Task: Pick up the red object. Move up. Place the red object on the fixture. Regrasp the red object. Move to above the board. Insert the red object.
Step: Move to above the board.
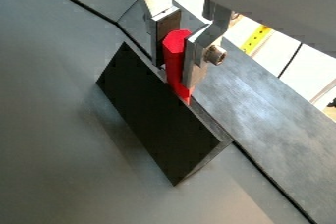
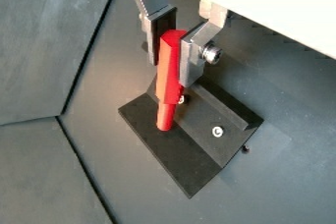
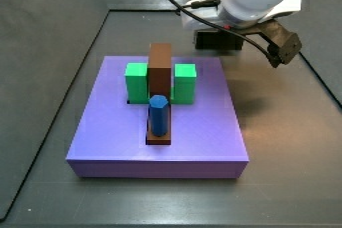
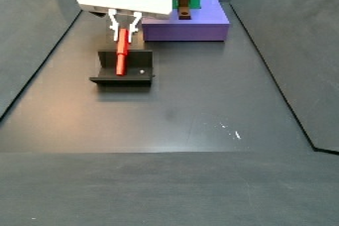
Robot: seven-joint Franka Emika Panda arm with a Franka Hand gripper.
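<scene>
1. Peg (image 2: 167,81): smooth red stick, leaning at a slant, lower end on the matte black fixture (image 2: 197,149).
2. Hand (image 2: 176,43): silver plates clamped on its upper part.
3. Board (image 4: 196,22): lavender slab, well apart.

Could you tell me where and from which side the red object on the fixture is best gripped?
Grip the red object near its upper end, from above. It leans on the fixture, its lower end against the base plate, so only the top is free. The claw already brackets it there.

In a side view the arm hides the gripper and red object, and covers the upper part of the fixture (image 3: 214,40) at upper right of the frame.
</scene>
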